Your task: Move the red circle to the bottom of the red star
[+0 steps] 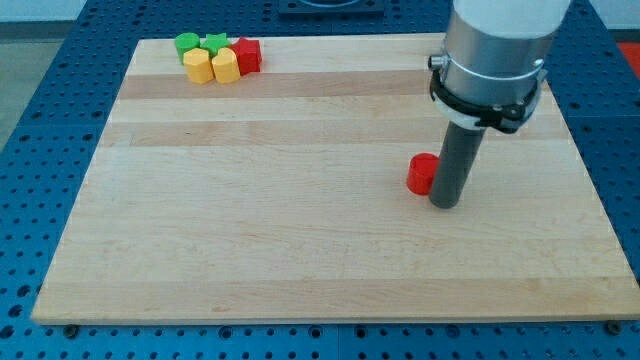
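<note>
No jaws on this rig. My tip (pixel 445 203) touches the red circle (pixel 421 174) from its right, mid-table (pixel 300 260). Red star (pixel 247 54) sits far left in a cluster; an off-centre push could let the circle slip aside.

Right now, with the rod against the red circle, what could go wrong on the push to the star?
1. My tip sits at the view's right of the red circle; an off-centre push could let the round block slip aside.
2. The red star is packed against the yellow blocks and green blocks; arriving hard may scatter the cluster.
3. That cluster lies near the board's top edge, so a block could be knocked off.
</note>
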You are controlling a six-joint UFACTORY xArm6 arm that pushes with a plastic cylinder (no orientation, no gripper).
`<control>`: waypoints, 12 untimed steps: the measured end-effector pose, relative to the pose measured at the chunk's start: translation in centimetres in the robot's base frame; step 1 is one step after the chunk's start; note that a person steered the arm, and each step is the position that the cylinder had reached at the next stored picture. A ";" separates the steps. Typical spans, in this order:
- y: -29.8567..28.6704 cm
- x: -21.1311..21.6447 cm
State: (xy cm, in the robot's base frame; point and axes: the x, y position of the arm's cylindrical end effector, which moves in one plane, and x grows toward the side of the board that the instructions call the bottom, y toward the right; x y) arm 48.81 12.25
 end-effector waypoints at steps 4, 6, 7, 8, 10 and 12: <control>-5.3 -5.6; -7.6 -9.9; -7.6 -12.1; -7.6 -14.3; -11.1 -15.6; -16.3 -16.1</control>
